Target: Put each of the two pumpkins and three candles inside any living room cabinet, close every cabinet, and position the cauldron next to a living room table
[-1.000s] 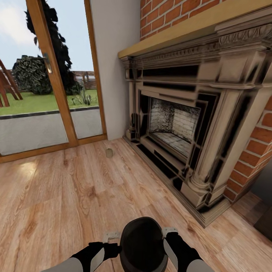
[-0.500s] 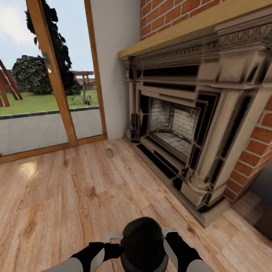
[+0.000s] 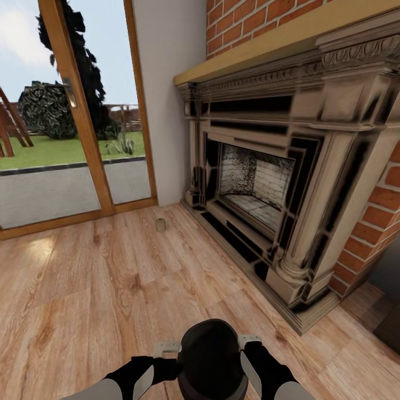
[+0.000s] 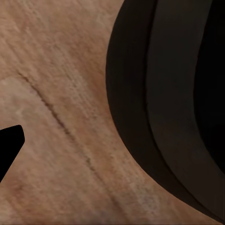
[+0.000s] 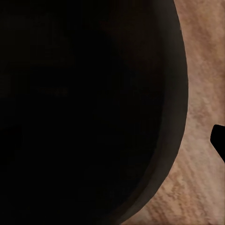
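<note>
The black cauldron (image 3: 211,361) hangs low in front of me, over the wooden floor, held between both arms. My left gripper (image 3: 169,355) is at its left side and my right gripper (image 3: 247,345) at its right side, each open, its visible fingertip clear of the wall. The left wrist view has the cauldron's dark wall (image 4: 178,103) close up, with one black fingertip (image 4: 8,145) outside it. In the right wrist view the cauldron (image 5: 84,108) looms large beside a fingertip (image 5: 219,140). One small beige candle (image 3: 160,224) stands on the floor near the glass door. Pumpkins and cabinet are out of view.
A large carved fireplace (image 3: 261,183) with a brick surround takes up the right side, its base jutting onto the floor. A wood-framed glass door (image 3: 66,139) to the garden is at the left. Wooden floor (image 3: 111,289) stretches ahead of me.
</note>
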{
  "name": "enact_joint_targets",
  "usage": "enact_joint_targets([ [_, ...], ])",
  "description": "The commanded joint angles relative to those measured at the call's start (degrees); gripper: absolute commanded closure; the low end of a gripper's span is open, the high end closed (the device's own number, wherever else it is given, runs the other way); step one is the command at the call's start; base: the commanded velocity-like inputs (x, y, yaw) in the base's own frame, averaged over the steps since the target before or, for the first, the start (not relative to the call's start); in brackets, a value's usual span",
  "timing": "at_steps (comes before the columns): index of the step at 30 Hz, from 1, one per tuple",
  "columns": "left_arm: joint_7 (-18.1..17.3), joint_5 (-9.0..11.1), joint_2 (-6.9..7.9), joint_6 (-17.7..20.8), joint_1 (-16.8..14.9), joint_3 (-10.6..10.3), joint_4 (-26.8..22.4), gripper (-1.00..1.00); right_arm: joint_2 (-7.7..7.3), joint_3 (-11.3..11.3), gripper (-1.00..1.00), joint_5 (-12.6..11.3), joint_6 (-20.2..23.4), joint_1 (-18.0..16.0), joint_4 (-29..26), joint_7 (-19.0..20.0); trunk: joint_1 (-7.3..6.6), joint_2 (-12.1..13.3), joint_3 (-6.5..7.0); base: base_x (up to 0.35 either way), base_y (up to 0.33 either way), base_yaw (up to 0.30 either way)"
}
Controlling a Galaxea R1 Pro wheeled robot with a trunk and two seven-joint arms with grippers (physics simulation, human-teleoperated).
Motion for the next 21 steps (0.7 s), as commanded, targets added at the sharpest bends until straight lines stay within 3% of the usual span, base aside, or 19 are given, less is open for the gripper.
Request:
enact_joint_targets([
  [1, -0.26, 0.89, 0.01, 0.36, -0.01, -0.23, -0.13, -1.0, 0.01, 0.06, -1.0, -0.05, 0.32, -0.01, -0.09, -0.23, -0.01, -0.02, -0.05, 0.0, 0.0, 0.0],
  [8, -0.96, 0.88, -0.07, 0.29, -0.01, -0.23, -0.13, -1.0, 0.07, 0.06, -1.0, -0.05, 0.32, -0.01, -0.08, -0.24, -0.01, -0.02, -0.05, 0.0, 0.0, 0.0],
  [14, -6.54, 0.88, -0.09, 0.12, -0.01, -0.46, -0.13, -1.0, 0.1, 0.06, -1.0, -0.05, 0.3, -0.01, -0.08, -0.21, -0.01, -0.02, -0.05, 0.0, 0.0, 0.0],
  [21, -8.15, 0.88, -0.08, 0.06, -0.01, -0.55, -0.13, -1.0, 0.1, 0.07, -1.0, -0.05, 0.28, -0.01, -0.08, -0.21, -0.01, -0.02, -0.05, 0.0, 0.0, 0.0],
])
